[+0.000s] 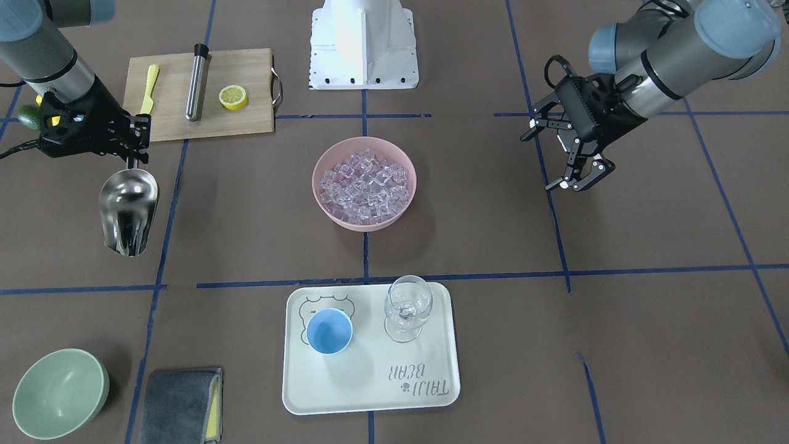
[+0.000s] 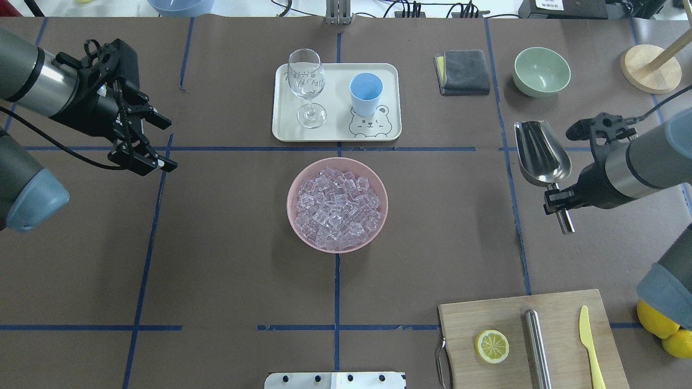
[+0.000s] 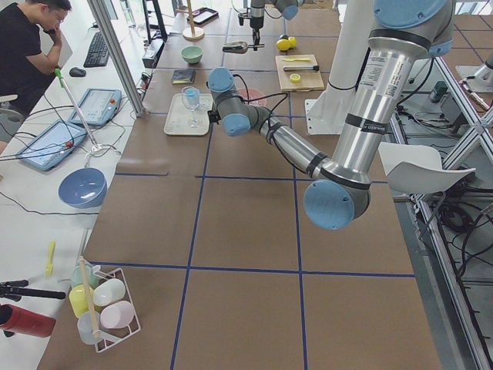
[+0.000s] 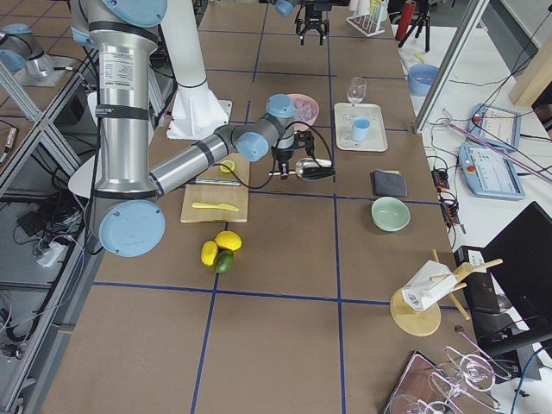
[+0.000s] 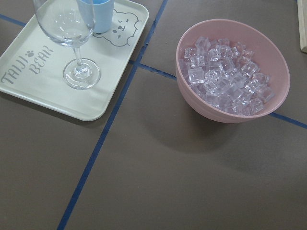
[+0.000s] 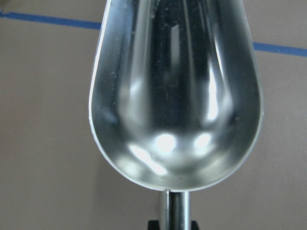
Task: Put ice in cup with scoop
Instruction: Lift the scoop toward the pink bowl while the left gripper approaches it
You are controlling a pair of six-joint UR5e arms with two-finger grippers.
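Observation:
The ice (image 1: 363, 182) (image 2: 338, 204) (image 5: 225, 76) is heaped in a pink bowl (image 1: 320, 185) at the table's middle. The light-blue cup (image 1: 329, 331) (image 2: 366, 93) stands upright on a white tray (image 1: 370, 394), beside a wine glass (image 1: 407, 308). My right gripper (image 2: 557, 195) (image 1: 133, 151) is shut on the rod handle of the steel scoop (image 2: 540, 151) (image 1: 128, 209) (image 6: 175, 91). The scoop's trough is empty and hangs above the table, well off to one side of the bowl. My left gripper (image 2: 167, 145) (image 1: 543, 161) hovers open on the bowl's other side, holding nothing.
A wooden cutting board (image 1: 246, 117) holds a lemon half (image 1: 233, 97), a steel cylinder (image 1: 197, 83) and a yellow knife (image 1: 148, 89). A pale-green bowl (image 1: 58, 391) and a folded grey cloth (image 1: 182, 404) lie beyond the scoop. Whole lemons (image 2: 659, 319) sit by the board.

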